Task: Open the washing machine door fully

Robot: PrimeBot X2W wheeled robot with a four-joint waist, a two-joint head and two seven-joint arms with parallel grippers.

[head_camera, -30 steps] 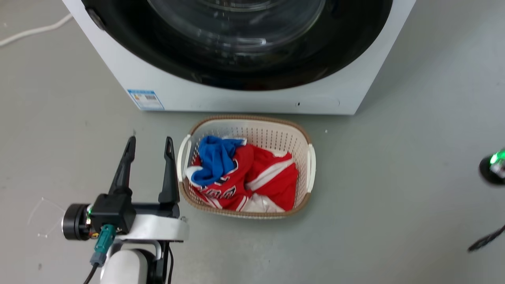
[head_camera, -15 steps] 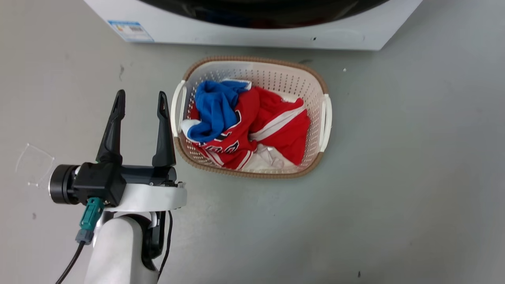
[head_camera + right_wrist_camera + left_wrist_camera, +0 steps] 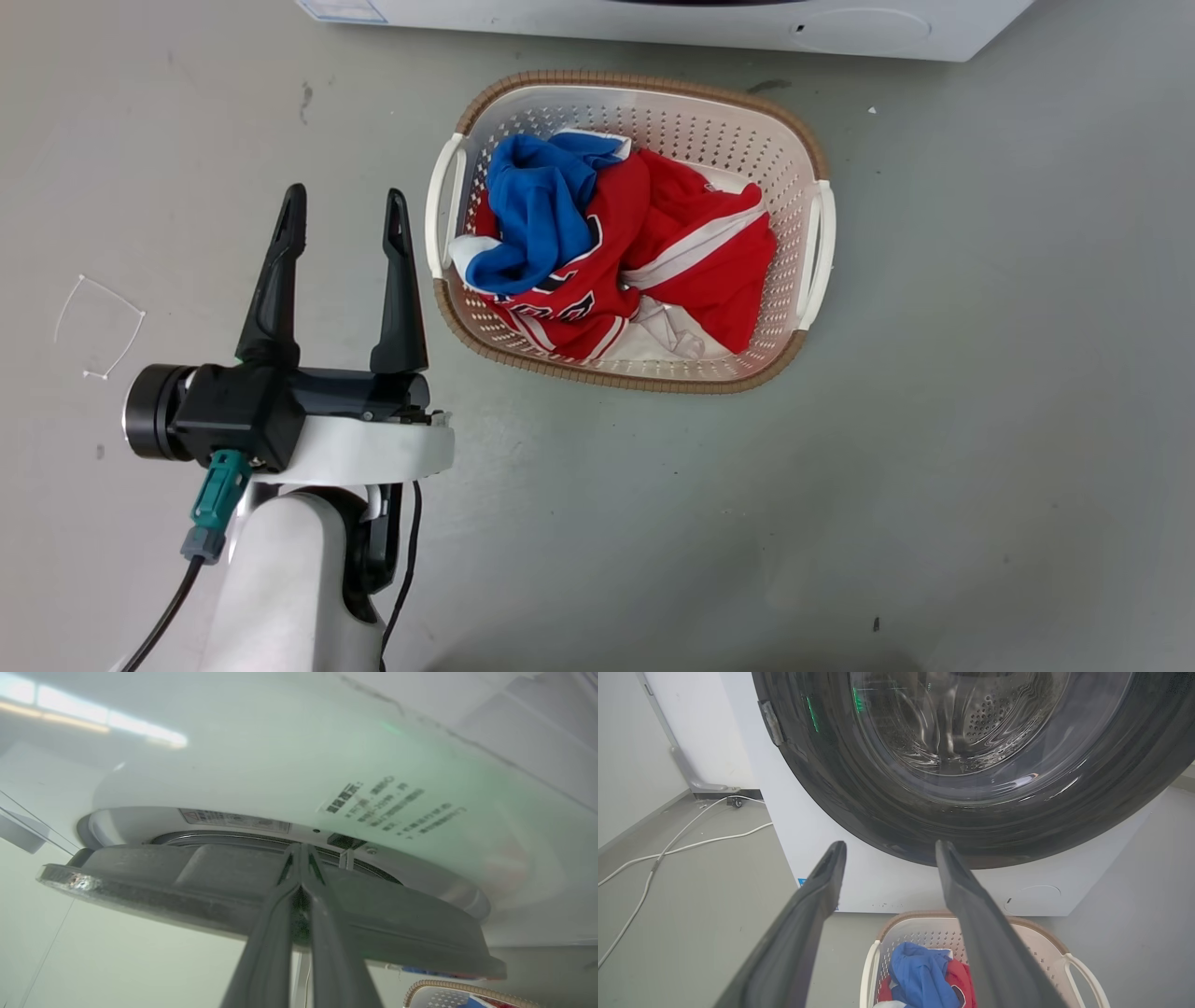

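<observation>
Grey floor (image 3: 934, 373) | left end effector (image 3: 345, 194) wide apart, empty | right end effector (image 3: 301, 851) together at washing machine door (image 3: 140, 882)

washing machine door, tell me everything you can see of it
The washing machine door is a round glossy black ring around a bulging clear glass window, with the perforated steel drum visible through it and a metal fitting at its rim. It sits on the white washing machine front. In the right wrist view, the right gripper, fingers together, lies across its grey edge.
</observation>
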